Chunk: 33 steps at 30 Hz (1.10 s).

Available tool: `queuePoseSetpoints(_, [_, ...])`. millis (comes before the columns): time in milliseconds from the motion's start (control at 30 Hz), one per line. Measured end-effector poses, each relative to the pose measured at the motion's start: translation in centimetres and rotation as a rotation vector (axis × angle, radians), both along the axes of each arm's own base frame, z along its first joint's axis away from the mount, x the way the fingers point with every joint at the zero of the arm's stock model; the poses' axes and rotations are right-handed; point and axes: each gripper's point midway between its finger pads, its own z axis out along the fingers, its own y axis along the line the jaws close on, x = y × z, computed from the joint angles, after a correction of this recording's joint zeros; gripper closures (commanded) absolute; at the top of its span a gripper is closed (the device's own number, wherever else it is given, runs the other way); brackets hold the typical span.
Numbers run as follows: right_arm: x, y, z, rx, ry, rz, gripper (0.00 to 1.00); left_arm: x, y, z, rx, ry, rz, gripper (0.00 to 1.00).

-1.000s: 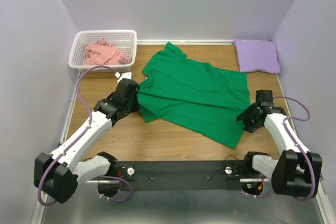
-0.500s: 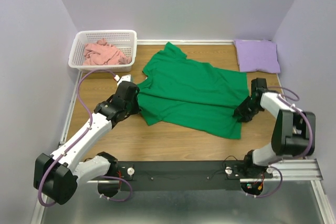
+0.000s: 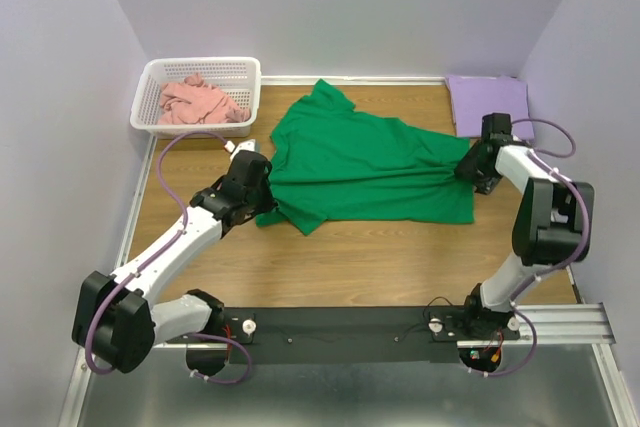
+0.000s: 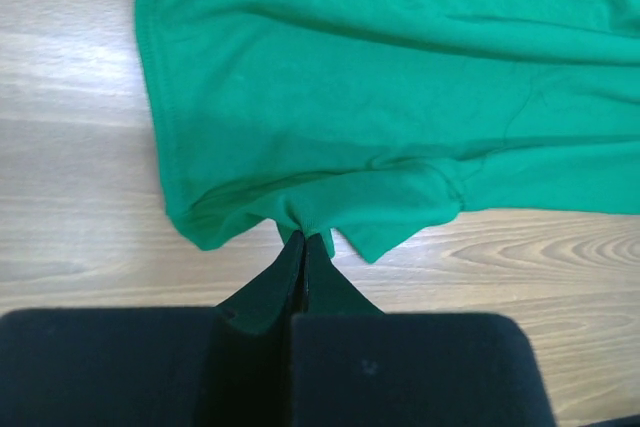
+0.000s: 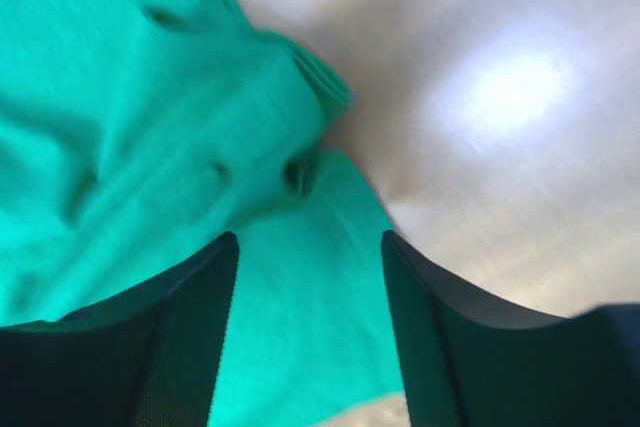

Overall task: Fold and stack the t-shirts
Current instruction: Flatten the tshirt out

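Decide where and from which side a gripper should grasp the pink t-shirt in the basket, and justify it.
Pinch a raised fold atop the crumpled pink t-shirt, coming straight down from above. It lies bunched inside the white basket, whose walls block any sideways approach, and its ridges probably offer cloth to close on.

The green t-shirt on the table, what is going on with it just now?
Two robot arms are working on the green t-shirt, which lies spread on the table. The left gripper is shut on its left edge; the right gripper stands open over the cloth at its right edge. It is not folded yet. A purple t-shirt lies folded at the back right, and a pink t-shirt sits in the basket.
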Motion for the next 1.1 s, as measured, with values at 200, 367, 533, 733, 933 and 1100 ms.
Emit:
queuePoseSetpoints(200, [-6.1, -0.3, 2.0, -0.041, 0.002, -0.061, 0.32, 0.5, -1.0, 0.5, -0.036, -0.022, -0.031, 1.00])
queuePoseSetpoints(367, [-10.7, 0.1, 0.6, -0.032, 0.093, -0.102, 0.33, 0.9, -1.6, 0.6, -0.045, -0.036, -0.061, 1.00])
queuePoseSetpoints(533, [-12.9, 0.7, -0.5, -0.010, 0.135, -0.117, 0.33, 0.9, -1.7, 0.5, -0.041, -0.038, -0.080, 1.00])
queuePoseSetpoints(733, [-12.7, 1.4, -1.6, 0.033, 0.123, -0.128, 0.35, 0.9, -1.7, 0.5, -0.032, -0.040, -0.091, 1.00])
queuePoseSetpoints(933, [-12.0, 1.4, -2.0, 0.038, 0.095, -0.137, 0.37, 0.9, -1.6, 0.4, -0.027, -0.038, -0.095, 1.00])
queuePoseSetpoints(1100, [-11.3, 1.3, -2.1, 0.034, 0.073, -0.138, 0.39, 0.8, -1.5, 0.3, -0.021, -0.035, -0.098, 1.00])
